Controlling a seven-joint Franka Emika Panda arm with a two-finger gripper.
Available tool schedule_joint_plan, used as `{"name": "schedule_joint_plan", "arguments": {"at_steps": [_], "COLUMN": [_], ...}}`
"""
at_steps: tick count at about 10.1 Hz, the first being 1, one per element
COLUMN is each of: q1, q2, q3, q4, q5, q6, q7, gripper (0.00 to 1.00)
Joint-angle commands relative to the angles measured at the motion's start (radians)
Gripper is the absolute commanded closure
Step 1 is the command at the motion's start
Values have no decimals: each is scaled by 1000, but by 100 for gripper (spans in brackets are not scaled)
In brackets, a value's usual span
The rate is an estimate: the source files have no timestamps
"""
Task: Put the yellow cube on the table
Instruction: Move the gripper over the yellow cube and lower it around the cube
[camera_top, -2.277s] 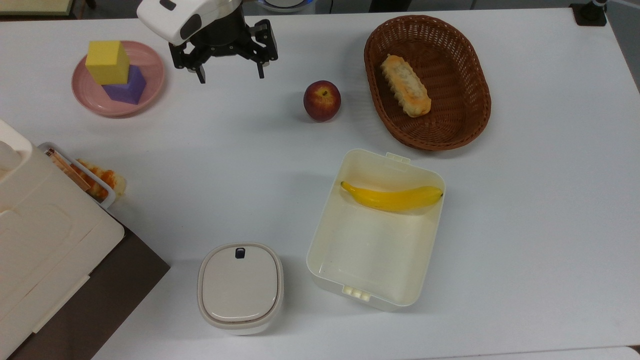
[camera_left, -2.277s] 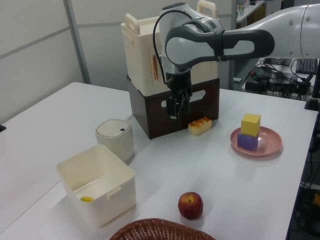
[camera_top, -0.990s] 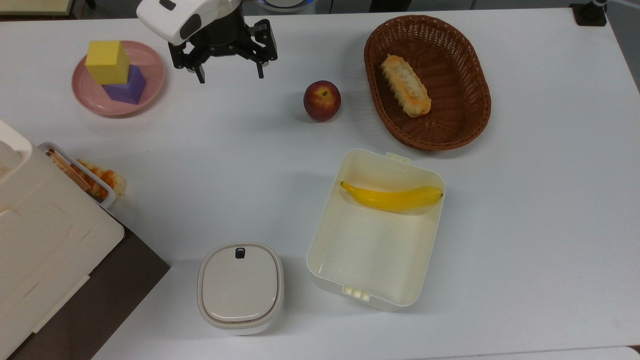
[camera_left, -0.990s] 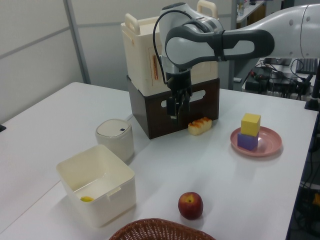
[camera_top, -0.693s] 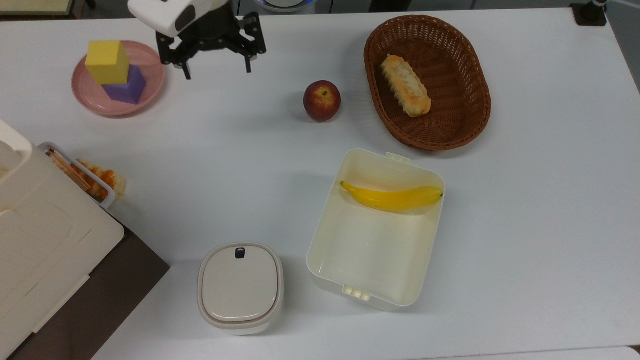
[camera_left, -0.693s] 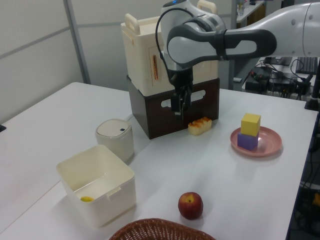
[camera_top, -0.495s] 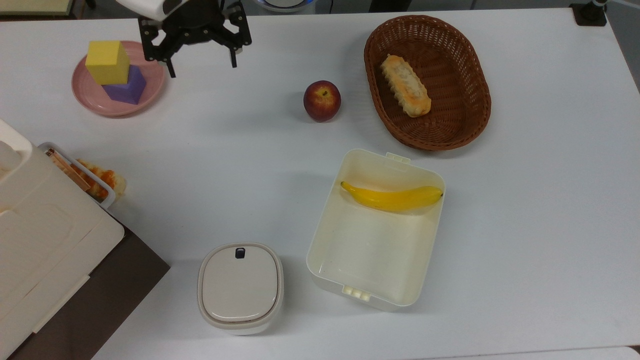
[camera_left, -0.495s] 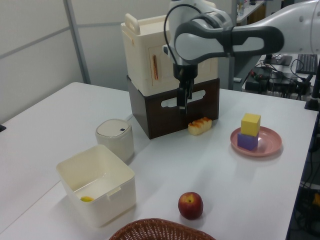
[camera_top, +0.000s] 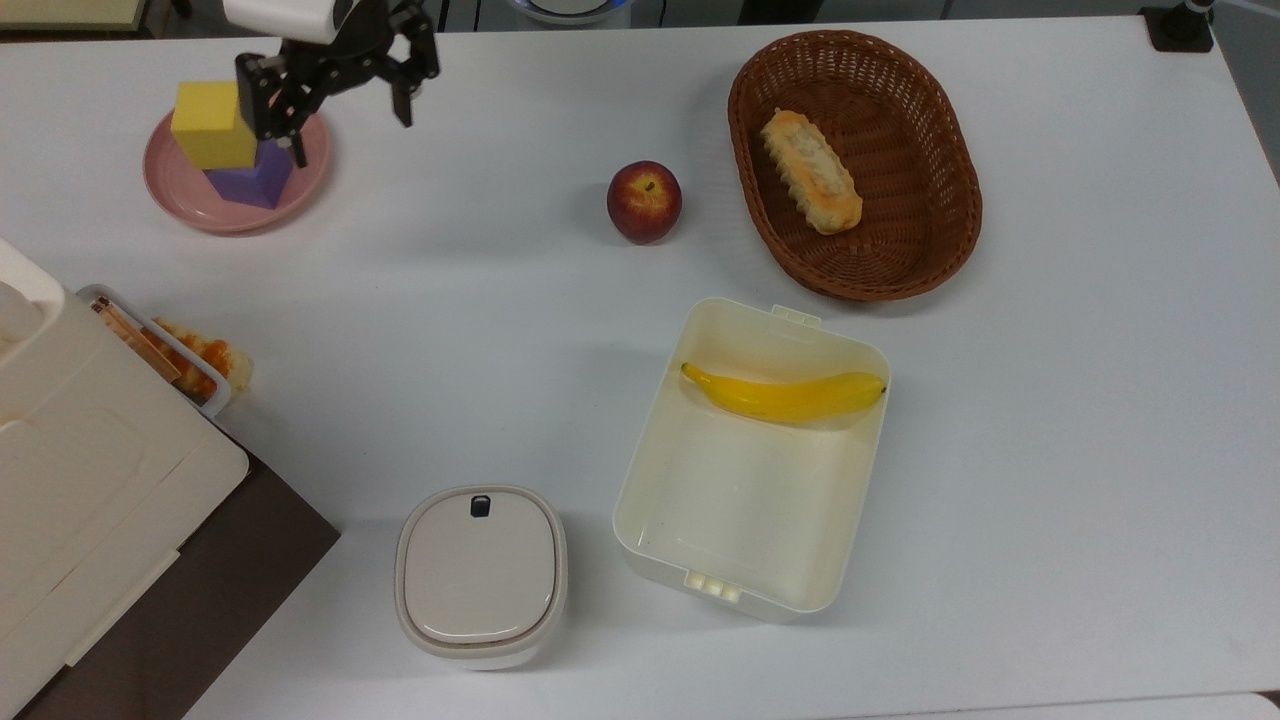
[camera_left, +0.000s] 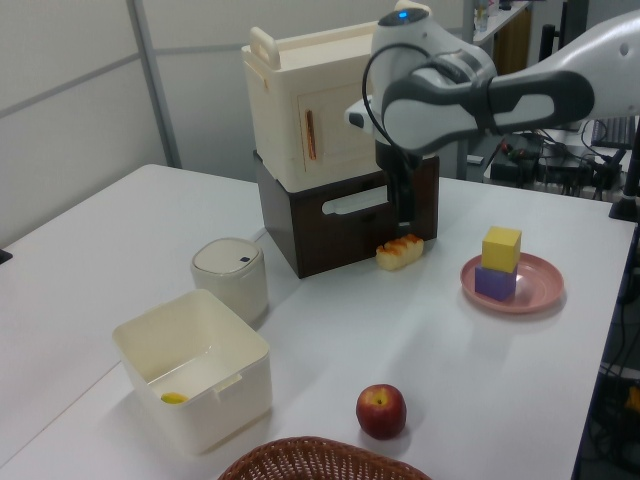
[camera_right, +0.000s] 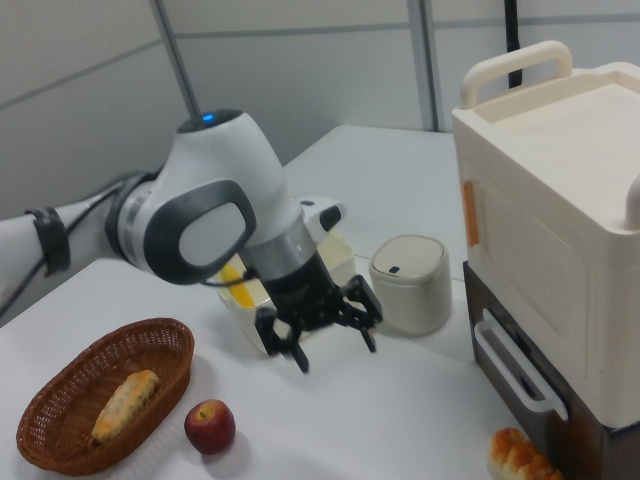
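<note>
Top view: the yellow cube (camera_top: 212, 124) sits on a purple cube (camera_top: 252, 174) on a pink plate (camera_top: 180, 188), near the desk (camera_top: 450, 300) far-left corner. The end effector (camera_top: 350, 112) hangs just beside the yellow cube, fingers spread wide, holding nothing.

Left view: the yellow cube (camera_left: 501, 248) tops the purple cube (camera_left: 495, 282) on the plate (camera_left: 540, 290) by the desk's (camera_left: 470, 360) right edge.

Right view: the end effector (camera_right: 335, 348) hangs over the desk (camera_right: 400, 420), fingers splayed apart.

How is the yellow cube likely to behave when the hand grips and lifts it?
The yellow cube looks matte and foam-like, so probably light and grippy. Its flat faces should suit the open hand. Perched askew on the purple cube, it might tip if nudged.
</note>
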Motion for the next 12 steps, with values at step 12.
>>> {"name": "schedule_joint_plan", "arguments": {"at_steps": [12], "q1": [-71], "q2": [173], "q3": [-8], "q4": [66], "q5": [-164], "q6": [-25], "q7": [41], "gripper": [0]}}
